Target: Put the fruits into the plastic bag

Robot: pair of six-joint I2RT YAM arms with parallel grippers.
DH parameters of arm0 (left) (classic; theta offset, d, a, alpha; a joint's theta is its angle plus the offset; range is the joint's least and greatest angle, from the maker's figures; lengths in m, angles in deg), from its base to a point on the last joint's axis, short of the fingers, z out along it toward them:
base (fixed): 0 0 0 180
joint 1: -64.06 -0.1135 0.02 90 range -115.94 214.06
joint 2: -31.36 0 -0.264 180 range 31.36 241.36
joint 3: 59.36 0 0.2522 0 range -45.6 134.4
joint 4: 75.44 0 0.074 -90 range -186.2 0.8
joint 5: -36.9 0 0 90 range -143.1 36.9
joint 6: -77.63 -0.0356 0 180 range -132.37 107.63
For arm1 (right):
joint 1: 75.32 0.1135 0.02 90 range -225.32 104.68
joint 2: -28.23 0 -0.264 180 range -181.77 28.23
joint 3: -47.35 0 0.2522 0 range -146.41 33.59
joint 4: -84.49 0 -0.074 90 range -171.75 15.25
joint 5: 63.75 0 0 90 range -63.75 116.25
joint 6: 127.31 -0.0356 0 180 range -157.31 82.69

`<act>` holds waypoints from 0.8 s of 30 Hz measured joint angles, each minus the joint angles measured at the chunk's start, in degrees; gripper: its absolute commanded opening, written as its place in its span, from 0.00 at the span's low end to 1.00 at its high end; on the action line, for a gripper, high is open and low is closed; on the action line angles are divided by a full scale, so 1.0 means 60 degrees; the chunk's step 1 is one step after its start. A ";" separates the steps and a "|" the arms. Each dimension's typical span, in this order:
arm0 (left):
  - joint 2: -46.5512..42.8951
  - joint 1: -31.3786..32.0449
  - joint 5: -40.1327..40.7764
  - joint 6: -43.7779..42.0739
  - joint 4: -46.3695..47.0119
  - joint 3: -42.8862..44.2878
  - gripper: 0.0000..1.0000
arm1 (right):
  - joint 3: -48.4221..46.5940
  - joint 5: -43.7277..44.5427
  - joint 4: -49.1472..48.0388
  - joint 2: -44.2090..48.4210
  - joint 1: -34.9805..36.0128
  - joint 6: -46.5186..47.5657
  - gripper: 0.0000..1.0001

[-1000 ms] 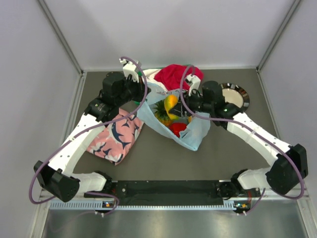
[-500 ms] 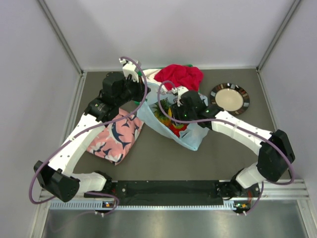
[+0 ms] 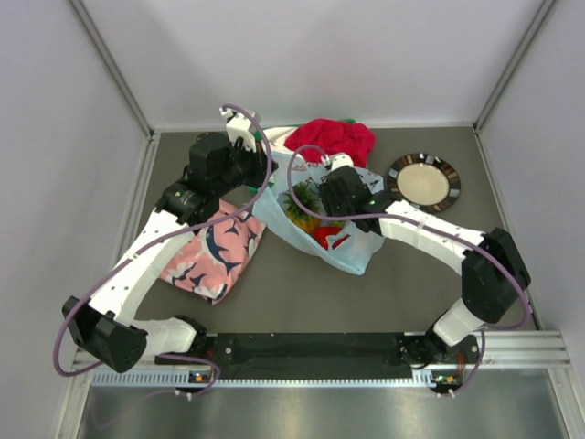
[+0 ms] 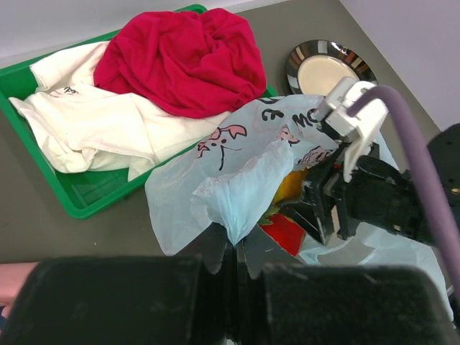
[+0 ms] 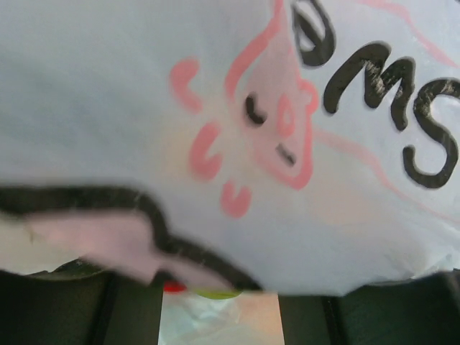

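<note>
- L gripper [image 4: 237, 260]: jaws pressed together, pinching a bunched bit of the plastic bag [image 4: 237, 169] rim. The film rises in a peak from the pinch.
- Bag lies mid-table [image 3: 274, 293], just beside the near edge of the green tray [image 4: 80, 205]. Its pink cartoon print + black lettering face up.
- R gripper [image 3: 322, 201] reaches over the bag mouth from the right, nose down among the fruits.
- R wrist view: nearly all printed bag film, close to the lens. Dark fingers [image 5: 57, 313] stand apart at the bottom edge.
- Can't tell whether anything is clamped btwn them. Only a sliver of red + yellow-green shows in the gap.
- Fruits seen inside the bag:
  - mango [image 4: 289, 188], just beside the R fingers
  - red fruit [image 4: 286, 233], nearer the L wrist cam than the mango
  - pineapple [image 3: 296, 205] w/ green crown, on the left side of the mouth
- Tray holds a red cloth [image 4: 180, 57] heaped over a white cloth [image 4: 86, 122].
- Plate [image 3: 423, 181] sits right of the bag, apart from it.
- Pink shark-print cloth [image 3: 210, 247] lies just left of the bag, partly under the L arm.
</note>
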 measured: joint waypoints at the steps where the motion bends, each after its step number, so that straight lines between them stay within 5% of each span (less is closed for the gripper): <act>1: 0.0000 0.0000 0.0000 0.0000 0.0004 0.0000 0.00 | -0.0080 0.0098 -0.0029 -0.0135 0.0004 -0.0051 0.16; 12: 0.0000 0.0000 -0.0029 0.0000 0.0004 0.0000 0.00 | -0.0488 0.0911 -0.0306 -0.0831 0.0000 -0.0390 0.58; 24: 0.0000 0.0000 -0.0033 0.0000 0.0004 0.0000 0.00 | -0.0506 0.0841 -0.0652 -0.0863 0.0000 -0.0459 0.82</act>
